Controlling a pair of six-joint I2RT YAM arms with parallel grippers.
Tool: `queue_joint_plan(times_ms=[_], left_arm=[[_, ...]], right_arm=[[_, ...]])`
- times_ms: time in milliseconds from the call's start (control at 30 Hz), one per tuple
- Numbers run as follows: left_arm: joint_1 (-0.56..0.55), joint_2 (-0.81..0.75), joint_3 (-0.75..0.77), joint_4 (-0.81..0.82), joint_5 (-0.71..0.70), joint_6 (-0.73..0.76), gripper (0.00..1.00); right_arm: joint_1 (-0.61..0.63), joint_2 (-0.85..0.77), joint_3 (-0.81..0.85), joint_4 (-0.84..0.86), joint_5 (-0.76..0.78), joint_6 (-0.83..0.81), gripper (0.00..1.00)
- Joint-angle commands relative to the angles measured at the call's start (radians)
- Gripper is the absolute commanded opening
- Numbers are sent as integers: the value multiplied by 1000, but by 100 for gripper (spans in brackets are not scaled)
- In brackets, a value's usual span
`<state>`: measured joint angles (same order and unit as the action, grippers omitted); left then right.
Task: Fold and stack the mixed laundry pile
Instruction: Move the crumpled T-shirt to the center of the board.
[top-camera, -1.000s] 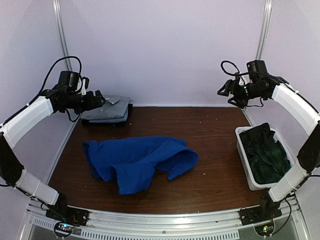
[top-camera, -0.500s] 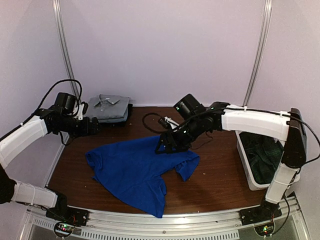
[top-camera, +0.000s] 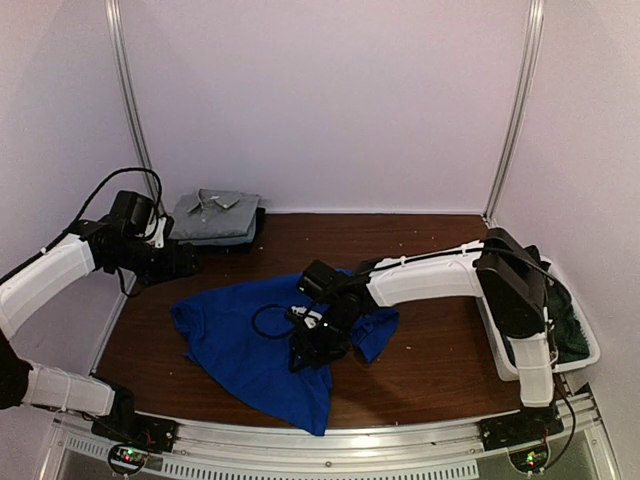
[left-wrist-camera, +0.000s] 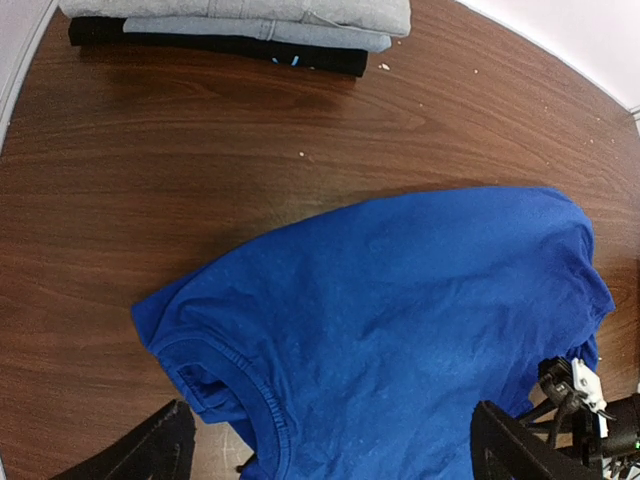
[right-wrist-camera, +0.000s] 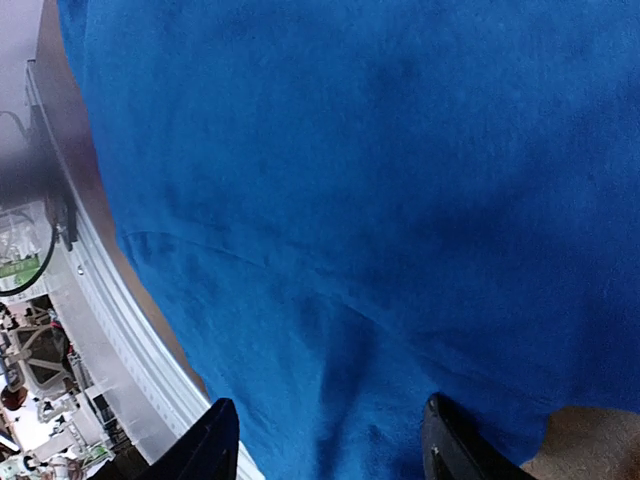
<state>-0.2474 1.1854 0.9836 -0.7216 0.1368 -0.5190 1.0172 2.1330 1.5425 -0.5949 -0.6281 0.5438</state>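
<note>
Cloth is limp and light: blue shirt, centre-frame, wants pinching at its hem. Jaws: right gripper parted over it, left gripper spread wide, both empty.

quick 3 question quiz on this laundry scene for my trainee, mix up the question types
1. What tops the stack at the back left?
2. The right gripper hangs above: A the stack, B the blue shirt, C neither.
3. True or false: the left gripper is open and holds nothing.

Key
1. A grey shirt.
2. B
3. True
</note>
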Motion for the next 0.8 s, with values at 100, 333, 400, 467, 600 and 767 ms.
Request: queue_joint_plan(times_ms=[100, 333, 400, 467, 600, 767], left_arm=[[18, -30, 14, -30, 28, 3, 98], [20, -27, 6, -53, 56, 32, 98], [18, -27, -18, -38, 115, 55, 93], [3, -21, -55, 8, 200, 72, 85], [-133, 88, -27, 72, 221, 74, 79], [-263, 368, 156, 206, 220, 35, 71]], right_arm=[[-173, -70, -224, -66, 165, -60, 64], [-471, -182, -159, -180, 404, -157, 64], [-483, -175, -20, -237, 421, -187, 65], [-466, -169, 84, -281, 370, -208, 65], [-428, -238, 54, -294, 272, -205, 66], [-445, -388, -172, -225, 256, -159, 67]])
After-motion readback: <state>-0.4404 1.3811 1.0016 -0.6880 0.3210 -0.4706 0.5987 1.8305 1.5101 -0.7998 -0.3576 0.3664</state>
